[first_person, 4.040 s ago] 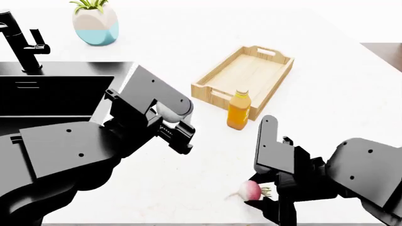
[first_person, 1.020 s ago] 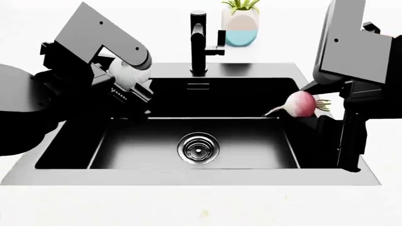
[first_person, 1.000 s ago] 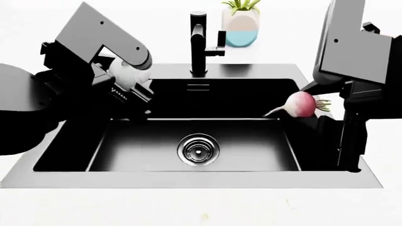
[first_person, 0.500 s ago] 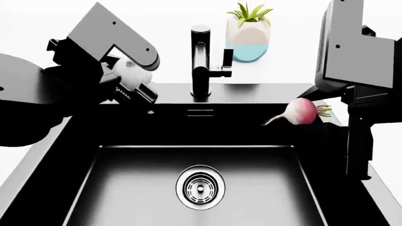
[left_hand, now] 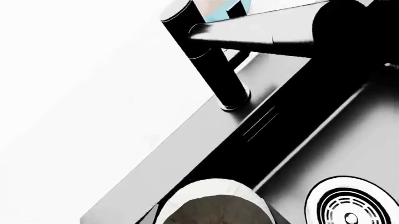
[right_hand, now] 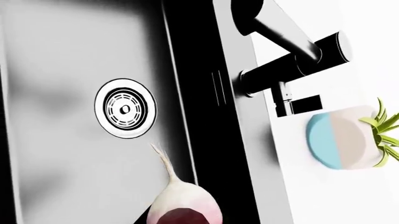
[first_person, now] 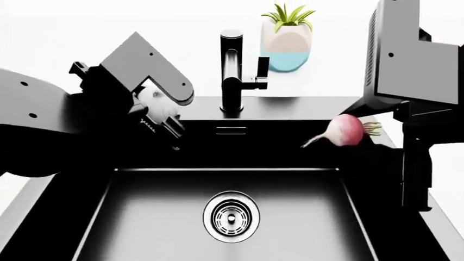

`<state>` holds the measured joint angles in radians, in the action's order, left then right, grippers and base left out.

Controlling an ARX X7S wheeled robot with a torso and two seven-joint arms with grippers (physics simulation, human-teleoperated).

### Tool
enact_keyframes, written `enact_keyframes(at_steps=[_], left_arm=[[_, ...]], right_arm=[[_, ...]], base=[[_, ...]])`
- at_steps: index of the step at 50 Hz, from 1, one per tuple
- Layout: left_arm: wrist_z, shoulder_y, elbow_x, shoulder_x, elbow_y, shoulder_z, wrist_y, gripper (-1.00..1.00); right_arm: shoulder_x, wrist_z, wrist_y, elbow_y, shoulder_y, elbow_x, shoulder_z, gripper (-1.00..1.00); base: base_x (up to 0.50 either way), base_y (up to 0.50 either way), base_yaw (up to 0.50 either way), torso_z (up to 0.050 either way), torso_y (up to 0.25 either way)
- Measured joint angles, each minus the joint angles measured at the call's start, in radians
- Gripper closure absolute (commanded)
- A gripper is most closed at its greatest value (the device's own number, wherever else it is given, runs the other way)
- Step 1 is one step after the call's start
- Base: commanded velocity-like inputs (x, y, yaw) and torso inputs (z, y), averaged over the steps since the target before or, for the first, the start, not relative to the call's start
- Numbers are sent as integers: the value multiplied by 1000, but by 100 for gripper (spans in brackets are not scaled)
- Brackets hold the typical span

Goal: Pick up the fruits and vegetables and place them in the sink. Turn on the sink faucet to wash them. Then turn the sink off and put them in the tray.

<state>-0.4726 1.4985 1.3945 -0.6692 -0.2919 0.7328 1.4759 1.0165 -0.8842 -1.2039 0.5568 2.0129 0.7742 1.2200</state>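
Over the black sink (first_person: 94, 217), the left gripper (first_person: 161, 117) has its jaws clenched on the whitish garlic bulb (first_person: 154, 98), while the right gripper (first_person: 377, 138) grasps the pink radish (first_person: 344, 130) between its jaws.

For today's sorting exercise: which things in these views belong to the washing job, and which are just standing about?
Job: radish in the right hand; garlic bulb in the left hand; sink; faucet.
Standing about: plant pot.

White counter (first_person: 87, 32), sunken black sink (first_person: 145, 201), faucet (first_person: 232, 70), plant pot (first_person: 288, 43)
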Motion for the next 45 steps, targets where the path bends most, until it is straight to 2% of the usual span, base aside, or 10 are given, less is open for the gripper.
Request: enact_keyframes(at_steps=[25, 33, 45], left_arm=[[300, -47, -225, 26, 63, 289, -119, 100], [392, -79, -311, 83, 132, 384, -188, 100], [525, -106, -428, 211, 277, 525, -277, 100]], right_arm=[[5, 5, 4, 3, 2, 5, -18, 100], [6, 4, 8, 5, -1, 3, -17, 100], [10, 9, 15, 9, -13, 4, -18, 100]], base=[[12, 0, -1, 0, 0], [13, 0, 0, 0, 1], [13, 0, 0, 0, 0]])
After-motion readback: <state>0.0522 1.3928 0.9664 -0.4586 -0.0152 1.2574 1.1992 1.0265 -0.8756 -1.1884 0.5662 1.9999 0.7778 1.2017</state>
